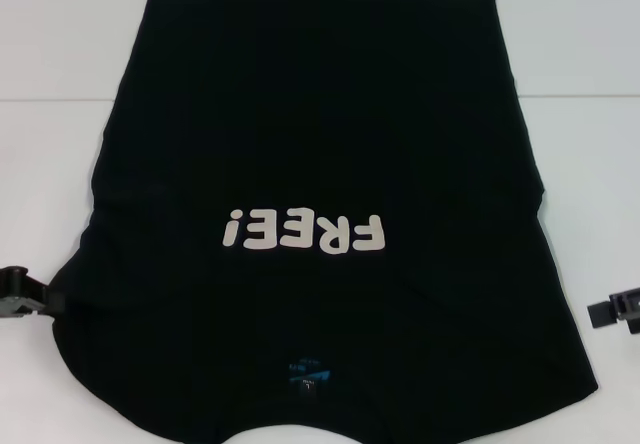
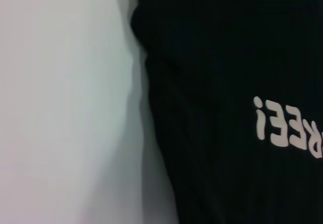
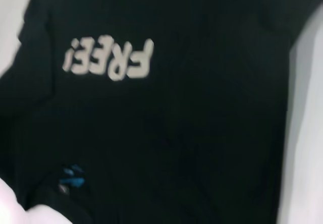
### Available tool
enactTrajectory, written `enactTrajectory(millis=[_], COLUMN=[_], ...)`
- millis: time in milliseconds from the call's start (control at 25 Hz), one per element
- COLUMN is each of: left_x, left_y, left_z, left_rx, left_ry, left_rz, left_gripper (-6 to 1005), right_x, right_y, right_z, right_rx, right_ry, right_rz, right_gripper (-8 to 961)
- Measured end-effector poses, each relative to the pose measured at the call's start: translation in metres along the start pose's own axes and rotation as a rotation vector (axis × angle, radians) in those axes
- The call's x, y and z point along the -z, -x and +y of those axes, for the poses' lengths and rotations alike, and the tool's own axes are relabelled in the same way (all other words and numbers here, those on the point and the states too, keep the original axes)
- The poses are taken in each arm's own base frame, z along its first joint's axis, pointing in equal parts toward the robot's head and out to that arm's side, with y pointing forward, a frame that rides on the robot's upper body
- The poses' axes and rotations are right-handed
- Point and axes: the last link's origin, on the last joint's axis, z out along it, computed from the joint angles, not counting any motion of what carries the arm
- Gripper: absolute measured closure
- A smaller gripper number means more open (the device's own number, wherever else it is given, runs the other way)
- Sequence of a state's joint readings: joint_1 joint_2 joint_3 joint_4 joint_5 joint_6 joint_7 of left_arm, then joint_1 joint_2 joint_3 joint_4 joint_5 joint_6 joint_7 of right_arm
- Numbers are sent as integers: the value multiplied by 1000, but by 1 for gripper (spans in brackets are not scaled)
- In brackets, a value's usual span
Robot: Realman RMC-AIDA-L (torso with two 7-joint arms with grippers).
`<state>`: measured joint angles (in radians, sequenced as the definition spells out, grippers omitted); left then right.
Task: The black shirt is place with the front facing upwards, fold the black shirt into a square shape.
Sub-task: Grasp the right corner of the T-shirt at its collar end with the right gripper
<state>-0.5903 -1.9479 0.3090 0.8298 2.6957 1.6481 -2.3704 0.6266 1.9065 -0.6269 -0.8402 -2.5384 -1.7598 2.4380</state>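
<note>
Black shirt (image 1: 320,144) is laid flat, front up, on the white table (image 1: 60,34), collar nearest the robot. Limp, light cloth is expected; side edges should be pinched. Left gripper (image 1: 22,294) and right gripper (image 1: 615,311) are seen alongside (jaw state cannot be told).

The black shirt (image 1: 320,144) runs off the near edge of the head view, so its collar end is cut away. The small print on the blue neck label (image 1: 308,371) is too small to read. Only a sliver of the left hand (image 1: 22,294) and of the right hand (image 1: 618,311) shows at the picture's sides, their fingers in view. In the left wrist view the lettering (image 2: 287,128) is cut off by the edge.
</note>
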Motion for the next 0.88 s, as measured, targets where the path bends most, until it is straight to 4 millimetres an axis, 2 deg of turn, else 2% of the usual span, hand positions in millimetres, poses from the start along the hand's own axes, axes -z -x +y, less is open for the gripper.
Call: enactTrajectory(millis=[320, 880], left_x=[0, -3], left_y=[-2, -4], left_z=[2, 2], left_rx=[-6, -11], left_ry=[8, 7], left_rz=[6, 12], left_gripper=[986, 978], right_x=[-11, -36], right_y=[-3, -6], right_z=[-1, -2], right_rx=[26, 48], right_ry=[-54, -63], right_rz=[85, 119], right_gripper=[68, 68])
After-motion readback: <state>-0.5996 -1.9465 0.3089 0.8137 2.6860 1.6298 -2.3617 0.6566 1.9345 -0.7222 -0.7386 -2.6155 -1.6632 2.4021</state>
